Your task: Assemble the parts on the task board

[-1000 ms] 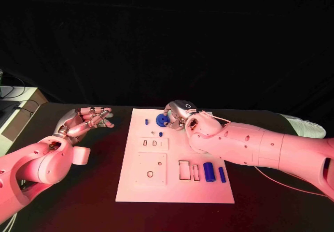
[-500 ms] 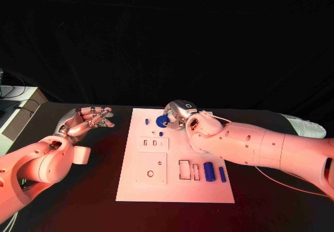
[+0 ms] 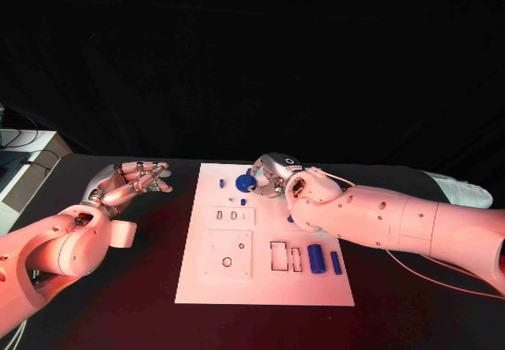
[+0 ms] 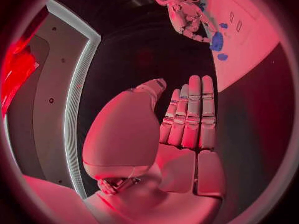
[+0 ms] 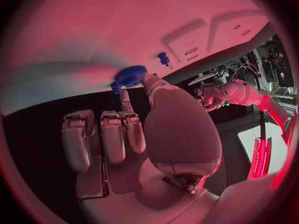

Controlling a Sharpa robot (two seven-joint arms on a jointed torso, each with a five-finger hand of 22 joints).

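Fingers point(image 5: 134, 129) of the right hand point(image 3: 276, 175) pinch a blue gear point(image 3: 245, 182) at the task board's point(image 3: 263, 284) twelve o'clock end. Seating looks in hand; next, lower it squarely. Left hand point(image 3: 128, 184), nine o'clock over the bench point(image 3: 137, 306), holds nothing, fingers loosely curled.

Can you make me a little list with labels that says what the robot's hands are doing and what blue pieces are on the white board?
Right hand: pinches a blue gear over the far end of the task board.
Left hand: off the board's left side, holds nothing, fingers straight and together.
Loose blue parts: thick cylinder and thin rod lying side by side, near right of board.
Small blue pegs: by the gear.
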